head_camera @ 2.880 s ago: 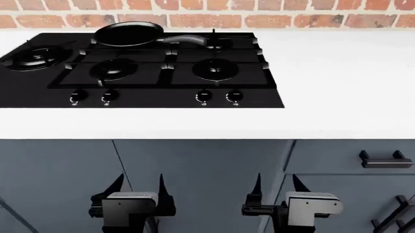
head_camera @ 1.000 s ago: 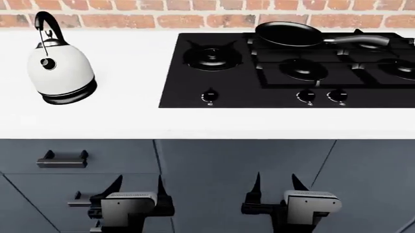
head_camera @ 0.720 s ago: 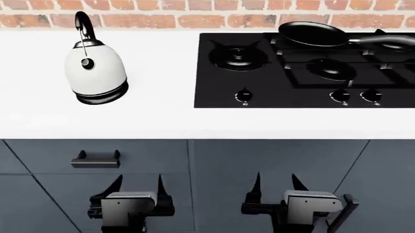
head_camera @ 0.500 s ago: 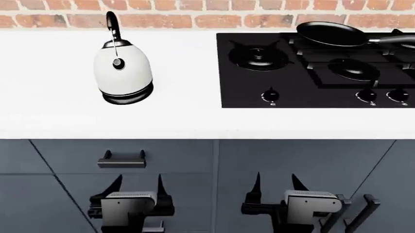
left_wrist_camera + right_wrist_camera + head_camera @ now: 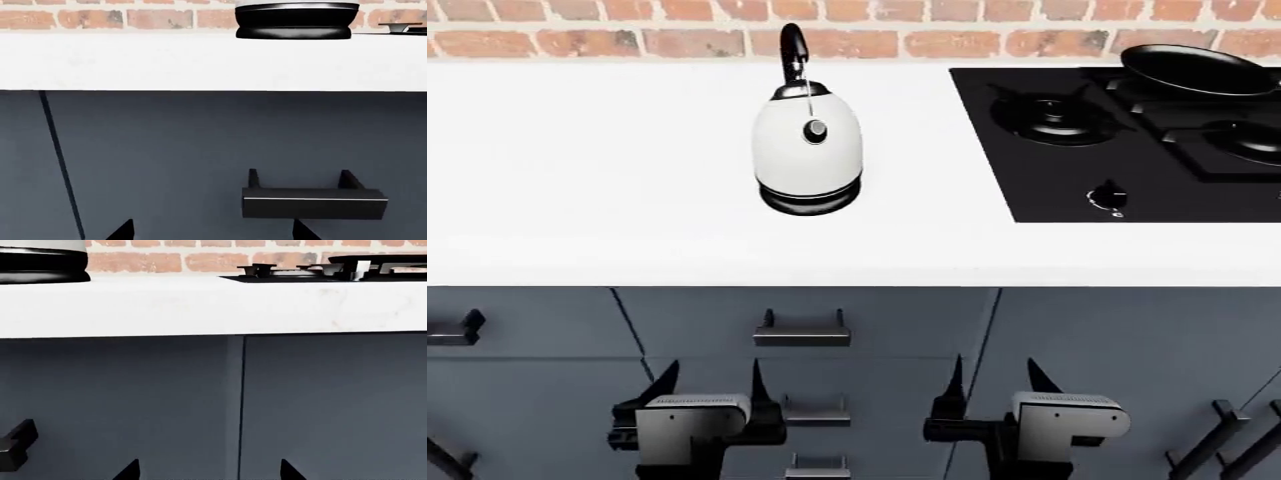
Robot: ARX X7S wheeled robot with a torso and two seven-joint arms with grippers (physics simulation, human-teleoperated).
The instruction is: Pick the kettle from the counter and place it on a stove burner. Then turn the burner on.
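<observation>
On smooth white counter (image 5: 587, 200): white egg-shaped kettle (image 5: 809, 150) with black arched handle, upright, left of black hob's round burner (image 5: 1057, 113); left gripper (image 5: 709, 388) and right gripper (image 5: 997, 384) below, fingers parted, empty.

White counter (image 5: 587, 200): kettle (image 5: 809, 150) upright; black hob (image 5: 1174, 170) inset right.

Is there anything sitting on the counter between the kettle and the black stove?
No. In the head view, only bare white counter lies between the kettle and the stove.
</observation>
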